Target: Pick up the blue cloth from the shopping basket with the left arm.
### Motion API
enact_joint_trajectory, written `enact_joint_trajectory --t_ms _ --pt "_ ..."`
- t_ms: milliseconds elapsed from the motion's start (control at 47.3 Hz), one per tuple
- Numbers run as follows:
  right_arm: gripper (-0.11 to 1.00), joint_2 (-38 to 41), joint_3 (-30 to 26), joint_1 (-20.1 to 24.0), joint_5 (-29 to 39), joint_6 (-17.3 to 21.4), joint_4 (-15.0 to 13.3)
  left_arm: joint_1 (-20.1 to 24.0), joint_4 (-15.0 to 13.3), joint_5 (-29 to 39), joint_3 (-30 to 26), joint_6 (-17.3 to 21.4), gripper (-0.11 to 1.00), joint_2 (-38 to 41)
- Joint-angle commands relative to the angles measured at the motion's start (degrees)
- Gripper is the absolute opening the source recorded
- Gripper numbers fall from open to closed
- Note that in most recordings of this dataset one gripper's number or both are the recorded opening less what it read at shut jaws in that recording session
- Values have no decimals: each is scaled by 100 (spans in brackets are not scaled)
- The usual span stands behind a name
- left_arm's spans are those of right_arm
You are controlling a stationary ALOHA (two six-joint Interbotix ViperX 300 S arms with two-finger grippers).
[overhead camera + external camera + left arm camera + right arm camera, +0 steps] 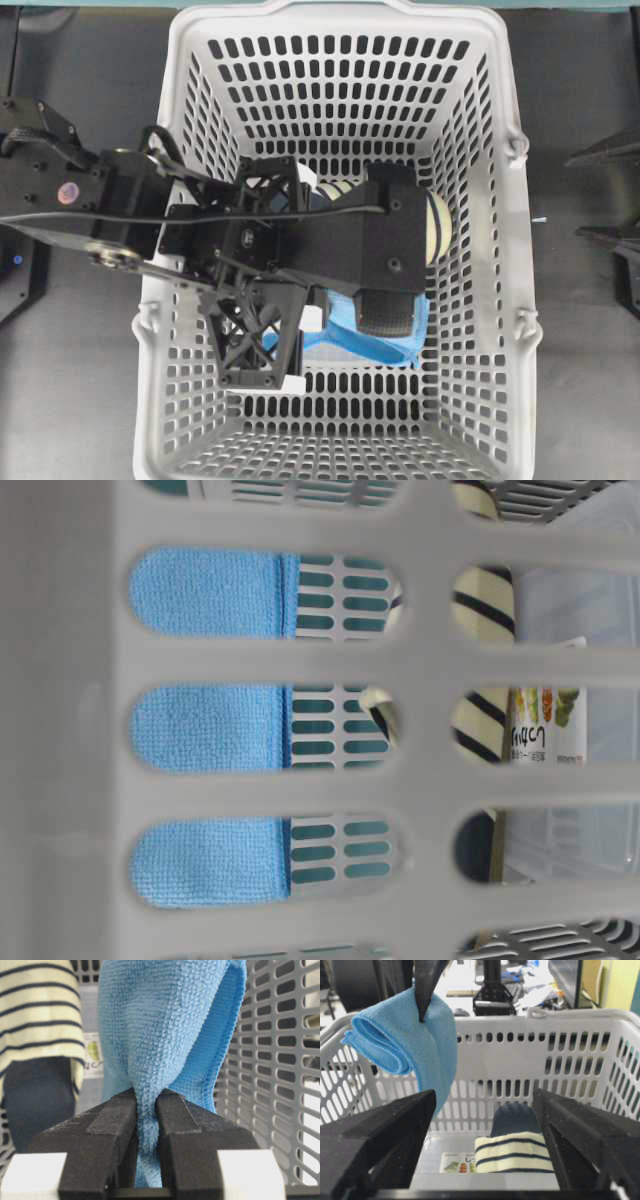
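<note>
While your left gripper (146, 1110) pinches it, the blue cloth (170, 1035) bunches into a narrow neck between the two black, grainy fingers (107, 1125) and fans out wide beyond them. You can see its looped terry pile clearly, with a smoother stitched hem running down one edge. Those fingers are clamped tight on the fabric, with only the cloth between them.

From the right wrist view, the cloth (405, 1040) hangs in soft folds at the level of the shopping basket (580, 1025) rim, clear of the floor, draping down along the inside of the slotted wall. That basket is light-grey plastic, its walls and floor pierced with rows of rounded slots. Down on the basket floor lies the striped slipper (514, 1152), cream with thin navy bands and a dark navy toe, and just beside it a clear plastic container with a printed label (457, 1162).

Your right gripper (485, 1125) stands wide apart, its blocky black fingers framing the slipper and touching nothing.

Overhead, your left arm (300, 235) reaches into the basket (500, 330), its lattice fingers and boxy wrist covering most of the cloth (345, 340).
</note>
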Motion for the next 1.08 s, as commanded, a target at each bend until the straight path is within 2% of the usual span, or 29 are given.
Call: enact_joint_trajectory --t_ms 0,1056 --pt "76 35 -62 0 -53 -9 9 -26 18 -26 -132 -9 7 -114" --pt "76 35 9 35 -62 35 9 -18 9 -18 -123 -9 7 -79"
